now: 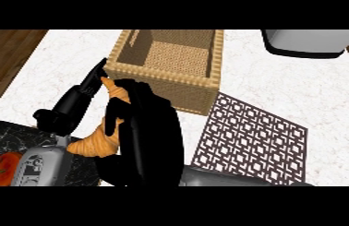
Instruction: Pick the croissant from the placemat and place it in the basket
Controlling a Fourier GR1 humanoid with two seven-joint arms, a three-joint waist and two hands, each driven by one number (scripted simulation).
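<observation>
Since the croissant [102, 139] has to clear a tall woven wall before it can go in, I hold it lifted on the near side of the basket [160, 77], just short of its near left corner. My right hand [153, 128] is curled round the pastry. Its dark back faces up and hides much of the pastry, so only the lower lobe and the upper tip show, with the tip pointing toward the basket. My forearm comes in low from the near right, with the wrist turned so the hand stands almost on edge.

My left hand [71, 103] rests near-left of the basket, fingers straight and up; I cannot tell whether it touches the croissant.

Right of the basket and touching its near right corner, the patterned placemat [252, 137] lies bare. Beyond the basket to the right sits a grey and white object [303, 43], cut off by the view.
</observation>
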